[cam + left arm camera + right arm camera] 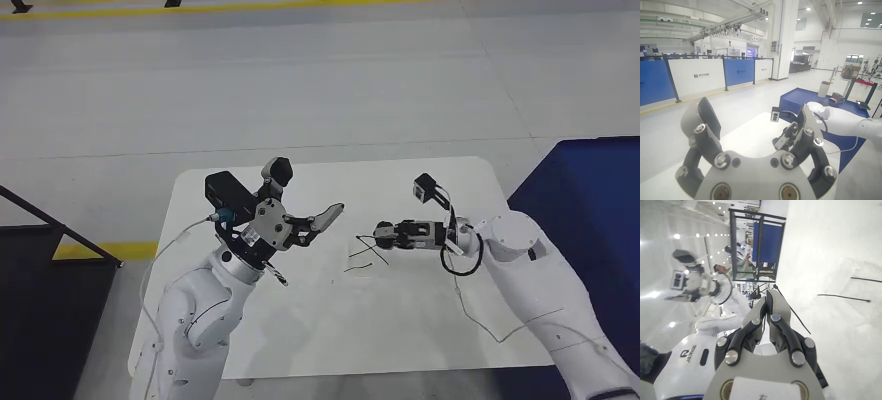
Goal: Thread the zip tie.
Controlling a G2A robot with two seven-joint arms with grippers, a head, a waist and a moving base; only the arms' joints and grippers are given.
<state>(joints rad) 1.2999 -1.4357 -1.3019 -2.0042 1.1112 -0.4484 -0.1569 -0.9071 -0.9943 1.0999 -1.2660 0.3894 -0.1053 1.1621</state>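
Here, my right gripper [767, 294] is pinched closed on a black zip tie [797, 318] over the white table [400, 320] — its head pokes past my fingertips, its tail slanting out beside one finger. My left gripper [753, 106] hangs spread wide, holding nothing — a loose tie [844, 297] lies on the table near my right one.

White table [400, 320] bears two, perhaps three, loose zip ties [844, 297].

The left gripper [306, 196] is wide open above the white table [430, 320]. The right gripper [379, 236] faces it, closed on a thin black zip tie [366, 245]. Another tie [357, 267] lies close by.
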